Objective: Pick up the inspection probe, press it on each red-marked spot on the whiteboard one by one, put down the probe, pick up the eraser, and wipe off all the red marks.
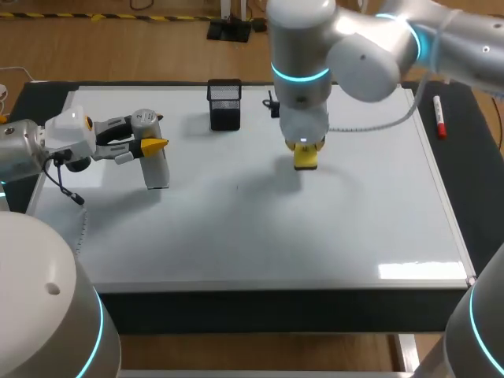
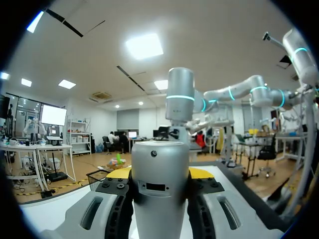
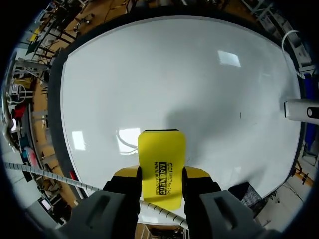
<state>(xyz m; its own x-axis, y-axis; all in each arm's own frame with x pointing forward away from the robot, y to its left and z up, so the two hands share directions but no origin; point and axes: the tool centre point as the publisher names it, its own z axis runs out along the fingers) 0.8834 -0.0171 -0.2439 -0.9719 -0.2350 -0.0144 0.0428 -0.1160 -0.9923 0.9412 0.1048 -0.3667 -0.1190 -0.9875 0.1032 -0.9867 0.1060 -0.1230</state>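
- Closest to the right wrist camera is the yellow eraser (image 3: pixel 160 149). It stands between the two fingers of the right claw (image 3: pixel 160 173), which press on its long sides.
- From above, this right claw (image 1: pixel 305 155) hangs with the eraser (image 1: pixel 305 160) over the far middle part of the whiteboard (image 1: pixel 260 228). The eraser does not touch the surface.
- At the left side, the left claw (image 1: pixel 153 146) is closed around the inspection probe (image 1: pixel 157 169), a grey cylinder held upright. Its lower end is near the whiteboard, but whether it touches is not clear.
- In the left wrist view the probe (image 2: pixel 159 189) fills the space between the yellow tips of the left claw (image 2: pixel 159 173).
- No red marks are visible on the whiteboard, only one very small dark tick near its middle. I judge the wiping to be nearly done or done.
- I expect the eraser to be light, with a stiff shell and probably a soft underside. The long sides are a good place to hold it, so that the flat face stays level when it is pressed.
- I expect the probe to be stiff and smooth, so it may slip. A hold around the middle of the body seems safest.
- A black mesh holder (image 1: pixel 225 104) stands at the far edge of the whiteboard, and a red marker (image 1: pixel 439 116) lies on the counter (image 1: pixel 476 181) just beside the right edge.
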